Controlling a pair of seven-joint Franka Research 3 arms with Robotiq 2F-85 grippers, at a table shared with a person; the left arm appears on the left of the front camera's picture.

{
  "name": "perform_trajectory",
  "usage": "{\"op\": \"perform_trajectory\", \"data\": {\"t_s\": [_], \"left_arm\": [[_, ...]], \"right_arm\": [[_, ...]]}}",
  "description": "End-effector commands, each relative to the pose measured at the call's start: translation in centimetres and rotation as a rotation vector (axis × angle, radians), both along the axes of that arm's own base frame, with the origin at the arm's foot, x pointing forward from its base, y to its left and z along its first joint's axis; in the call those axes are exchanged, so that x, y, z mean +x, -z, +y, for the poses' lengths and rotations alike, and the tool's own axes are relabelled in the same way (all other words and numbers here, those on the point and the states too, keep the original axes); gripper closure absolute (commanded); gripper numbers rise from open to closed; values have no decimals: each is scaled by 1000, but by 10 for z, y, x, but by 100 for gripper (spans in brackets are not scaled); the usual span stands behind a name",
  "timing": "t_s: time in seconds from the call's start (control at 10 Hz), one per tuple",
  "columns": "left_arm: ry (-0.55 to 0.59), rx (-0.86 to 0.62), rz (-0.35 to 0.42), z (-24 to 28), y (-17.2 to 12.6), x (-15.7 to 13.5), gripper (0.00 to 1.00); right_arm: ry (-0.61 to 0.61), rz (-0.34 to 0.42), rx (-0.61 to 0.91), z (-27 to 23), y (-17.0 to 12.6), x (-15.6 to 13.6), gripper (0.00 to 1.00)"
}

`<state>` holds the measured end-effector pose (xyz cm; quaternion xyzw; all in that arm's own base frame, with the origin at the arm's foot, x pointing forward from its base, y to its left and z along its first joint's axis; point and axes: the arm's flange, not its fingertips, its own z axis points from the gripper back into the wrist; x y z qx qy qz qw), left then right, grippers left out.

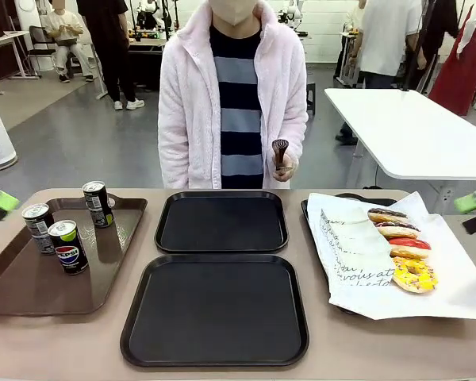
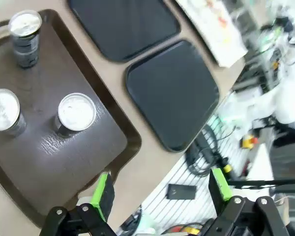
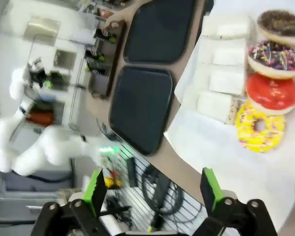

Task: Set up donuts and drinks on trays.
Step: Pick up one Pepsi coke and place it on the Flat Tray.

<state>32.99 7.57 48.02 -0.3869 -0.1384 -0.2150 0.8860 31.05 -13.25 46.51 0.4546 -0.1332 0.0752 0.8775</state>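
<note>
Ahead of the left pincer, three cans stand spaced on the brown tray; black trays beyond offer open room.

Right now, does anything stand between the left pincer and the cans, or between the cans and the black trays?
Nothing visible does. The left pincer hangs open, apart from the three cans upright on the brown tray. Between them and the near black tray and far black tray lies only that tray's raised rim.
</note>
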Motion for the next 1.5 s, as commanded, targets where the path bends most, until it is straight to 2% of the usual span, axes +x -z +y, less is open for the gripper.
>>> {"op": "perform_trajectory", "data": {"t_s": [0.0, 0.2, 0.4, 0.7, 1.0, 1.2, 1.3, 1.4], "left_arm": [[-43, -149, 42, 42, 7, 10, 0], [-90, -270, 66, 87, 21, 6, 0], [-135, -346, 101, 116, 37, 4, 0], [-218, -424, 132, 158, 52, -9, 0], [-280, -474, 145, 189, 61, -21, 0], [-288, -458, 144, 186, 58, -25, 0], [-248, -391, 125, 160, 49, -19, 0], [-299, -458, 170, 189, 63, -29, 0]], "right_arm": [[104, -13, 148, -44, -3, 4, 0], [147, -23, 229, -91, -2, -6, 0], [203, 0, 264, -123, 3, -14, 0], [213, 38, 254, -156, 14, -26, 0], [240, 39, 266, -172, 24, -35, 0], [236, 26, 245, -163, 24, -32, 0], [259, 57, 258, -170, 27, -38, 0], [259, 57, 258, -170, 27, -38, 0]]}}
